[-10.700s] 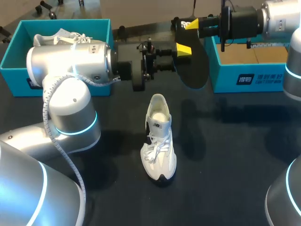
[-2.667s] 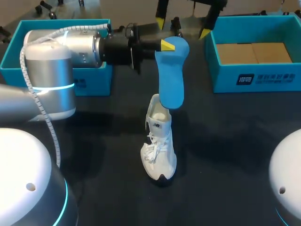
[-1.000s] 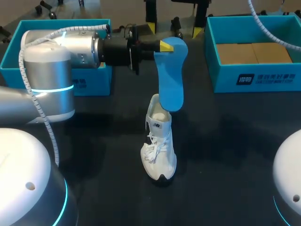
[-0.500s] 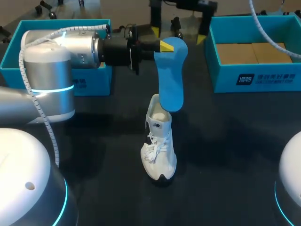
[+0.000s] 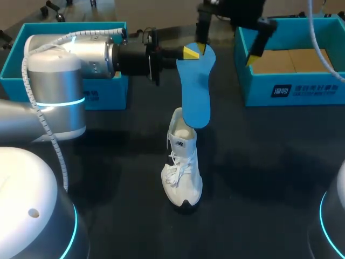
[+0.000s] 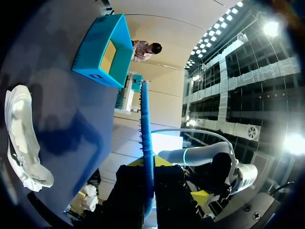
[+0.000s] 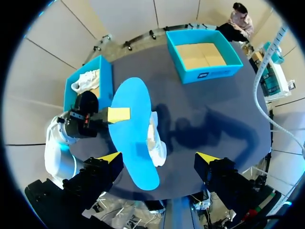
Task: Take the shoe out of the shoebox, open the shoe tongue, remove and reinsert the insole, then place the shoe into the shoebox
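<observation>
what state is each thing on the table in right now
insole: out of the shoe, hanging over its opening
shoe: upright on its sole on the table
left end effector: shut on insole
right end effector: open, empty, above the table
right shoebox: open, no shoe inside
left shoebox: open, other shoe inside

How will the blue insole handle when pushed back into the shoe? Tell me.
Probably light and thin: the left wrist view shows the insole edge-on as a slim strip. Likely semi-stiff: held at one end by the left gripper, it hangs straight above the shoe.
</observation>
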Robot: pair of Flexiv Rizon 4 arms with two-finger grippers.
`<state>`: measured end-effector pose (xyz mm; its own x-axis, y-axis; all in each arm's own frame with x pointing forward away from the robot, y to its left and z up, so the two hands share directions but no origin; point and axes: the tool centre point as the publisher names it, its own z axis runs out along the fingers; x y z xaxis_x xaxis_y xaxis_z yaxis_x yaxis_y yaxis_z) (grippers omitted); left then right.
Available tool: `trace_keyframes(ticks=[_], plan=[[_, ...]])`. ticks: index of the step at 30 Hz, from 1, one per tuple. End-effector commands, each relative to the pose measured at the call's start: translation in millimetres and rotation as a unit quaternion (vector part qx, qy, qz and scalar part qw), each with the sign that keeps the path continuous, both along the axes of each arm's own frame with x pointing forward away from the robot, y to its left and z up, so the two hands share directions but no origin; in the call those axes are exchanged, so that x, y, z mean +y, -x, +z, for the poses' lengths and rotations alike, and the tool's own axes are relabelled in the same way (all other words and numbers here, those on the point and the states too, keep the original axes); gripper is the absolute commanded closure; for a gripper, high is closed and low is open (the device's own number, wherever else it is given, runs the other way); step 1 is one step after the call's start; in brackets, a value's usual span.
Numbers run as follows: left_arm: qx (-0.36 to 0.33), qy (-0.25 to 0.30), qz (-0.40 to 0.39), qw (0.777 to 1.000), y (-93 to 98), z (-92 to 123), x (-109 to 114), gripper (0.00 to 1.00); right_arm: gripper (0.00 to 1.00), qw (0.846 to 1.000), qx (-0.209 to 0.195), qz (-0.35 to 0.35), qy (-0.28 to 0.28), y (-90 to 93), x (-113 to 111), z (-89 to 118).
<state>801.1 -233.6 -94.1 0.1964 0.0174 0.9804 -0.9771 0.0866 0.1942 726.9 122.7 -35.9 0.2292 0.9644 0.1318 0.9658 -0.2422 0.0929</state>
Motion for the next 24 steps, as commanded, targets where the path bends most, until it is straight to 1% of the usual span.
trace_keyframes(ticks=[1, 4, 7, 13, 18, 19, 20, 22, 24], plan=[[0.000, -0.001, 0.000, 1.000, 0.4, 0.0, 0.1, 1.00, 0.00, 0.992, -0.048, 0.021, -0.114, 4.7, -11.2, -10.3], [0.000, -0.001, 0.000, 1.000, 0.4, 0.0, 0.1, 1.00, 0.00, 0.986, -0.072, 0.032, -0.149, 5.2, -15.0, -12.3], [0.000, -0.001, 0.000, 1.000, 0.4, 0.0, 0.1, 1.00, 0.00, 0.980, -0.083, 0.039, -0.175, 5.9, -18.7, -13.6], [0.000, -0.001, 0.000, 1.000, 0.4, 0.0, 0.1, 1.00, 0.00, 0.973, -0.082, 0.050, -0.208, 7.2, -24.6, -14.1], [0.000, -0.001, 0.000, 1.000, 0.4, 0.0, 0.1, 1.00, 0.00, 0.969, -0.063, 0.073, -0.229, 5.7, -28.1, -14.6], [0.000, -0.001, 0.000, 1.000, 0.4, 0.0, 0.1, 1.00, 0.00, 0.966, -0.063, 0.077, -0.237, 5.1, -28.6, -15.2], [0.000, -0.001, 0.000, 1.000, 0.4, 0.0, 0.1, 1.00, 0.00, 0.961, -0.072, 0.079, -0.253, 4.2, -29.2, -15.3], [0.000, -0.001, 0.000, 1.000, 0.4, 0.0, 0.1, 1.00, 0.00, 0.957, -0.066, 0.087, -0.268, 3.5, -30.0, -15.0], [0.000, -0.001, 0.000, 1.000, 0.4, 0.0, 0.1, 1.00, 0.00, 0.953, -0.068, 0.090, -0.282, 2.3, -30.9, -15.8]])
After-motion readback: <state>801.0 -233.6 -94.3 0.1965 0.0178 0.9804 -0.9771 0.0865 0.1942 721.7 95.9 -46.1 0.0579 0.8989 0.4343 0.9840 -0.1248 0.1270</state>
